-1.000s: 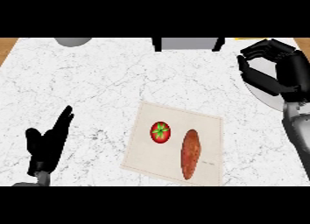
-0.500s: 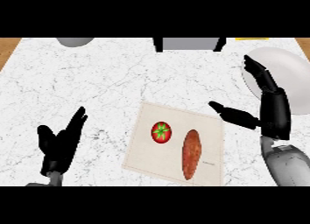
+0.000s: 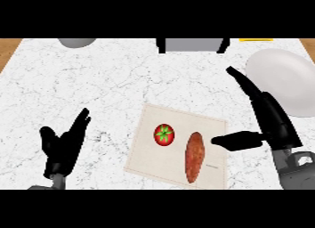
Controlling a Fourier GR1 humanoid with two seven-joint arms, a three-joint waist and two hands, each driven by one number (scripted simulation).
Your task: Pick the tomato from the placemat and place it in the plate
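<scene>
A red tomato [image 3: 164,134] with a green stem lies on the beige placemat [image 3: 153,156], left of an orange-brown sweet potato [image 3: 194,156]. The white plate [image 3: 291,82] sits at the counter's right edge. My right hand [image 3: 268,116] is open, fingers straight and pointing away, thumb stretched left over the placemat's right edge, just right of the sweet potato, which lies between it and the tomato. My left hand [image 3: 63,147] rests open at the lower left, fingers up, holding nothing.
A grey bowl [image 3: 77,42] and a dark-legged grey appliance [image 3: 191,44] stand at the counter's far edge. A yellow item [image 3: 255,39] peeks in at the far right. Wooden floor shows past the white marble counter [image 3: 88,89].
My right hand has come down and left from over the plate toward the placemat, uncovering the plate. Its fingers went from curled to straight. The left hand shifted slightly.
</scene>
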